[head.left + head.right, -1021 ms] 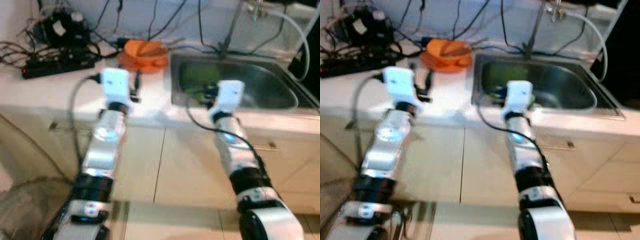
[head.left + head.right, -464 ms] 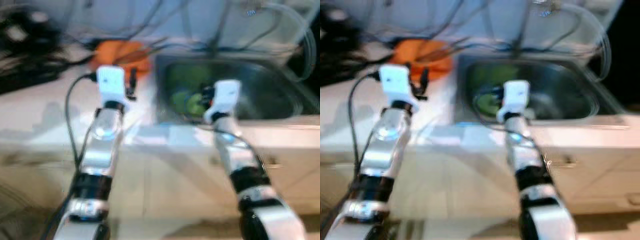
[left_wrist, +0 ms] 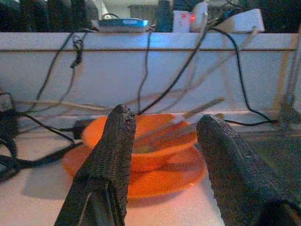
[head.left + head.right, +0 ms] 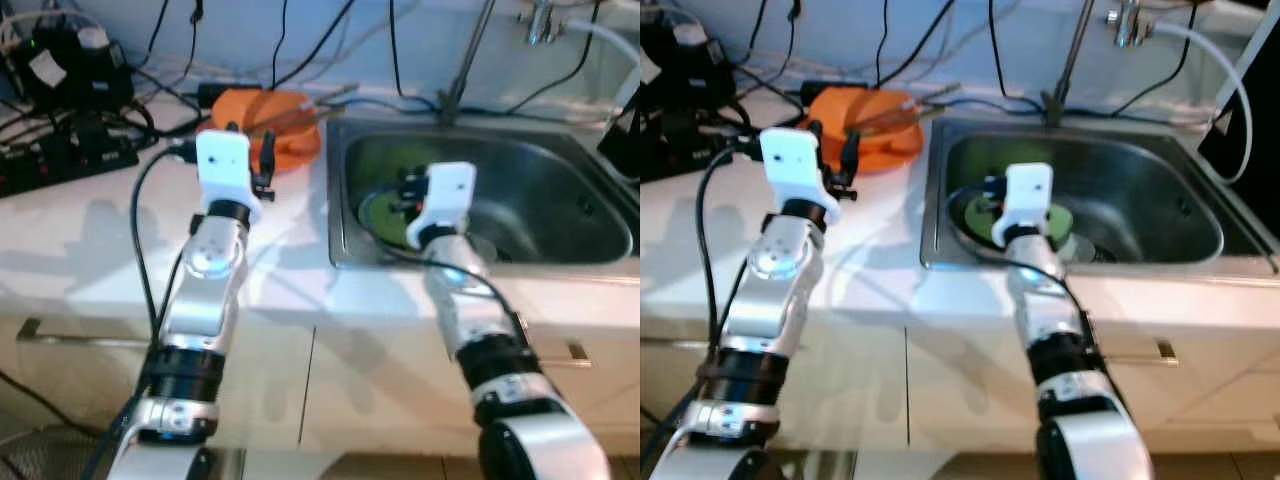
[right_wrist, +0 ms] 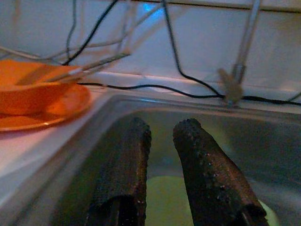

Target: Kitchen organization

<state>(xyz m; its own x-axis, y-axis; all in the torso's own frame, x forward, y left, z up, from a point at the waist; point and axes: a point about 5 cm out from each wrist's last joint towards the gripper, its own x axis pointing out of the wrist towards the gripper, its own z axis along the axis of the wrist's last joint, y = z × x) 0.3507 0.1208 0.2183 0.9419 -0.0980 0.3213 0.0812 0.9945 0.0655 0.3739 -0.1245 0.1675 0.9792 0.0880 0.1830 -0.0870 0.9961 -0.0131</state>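
Observation:
An orange bowl (image 3: 155, 146) with chopsticks in it stands on an orange plate (image 3: 164, 181), on the white counter just left of the sink. My left gripper (image 3: 164, 122) hovers over the counter in front of that bowl, open and empty. A green plate (image 4: 385, 215) lies in the steel sink (image 4: 560, 250) at its left side. My right gripper (image 5: 162, 127) hangs over the sink's left part above the green plate (image 5: 160, 197), its fingers a little apart with nothing between them.
A black power strip (image 4: 70, 160), a black device (image 4: 65, 70) and tangled cables crowd the counter's back left. The faucet (image 4: 470, 50) and a hose (image 4: 1230, 90) stand behind and right of the sink. Cabinet doors run below the counter.
The whole view has shifted and sharpened as I came closer to the counter. Both arms now reach farther over it, the right one over the sink basin.

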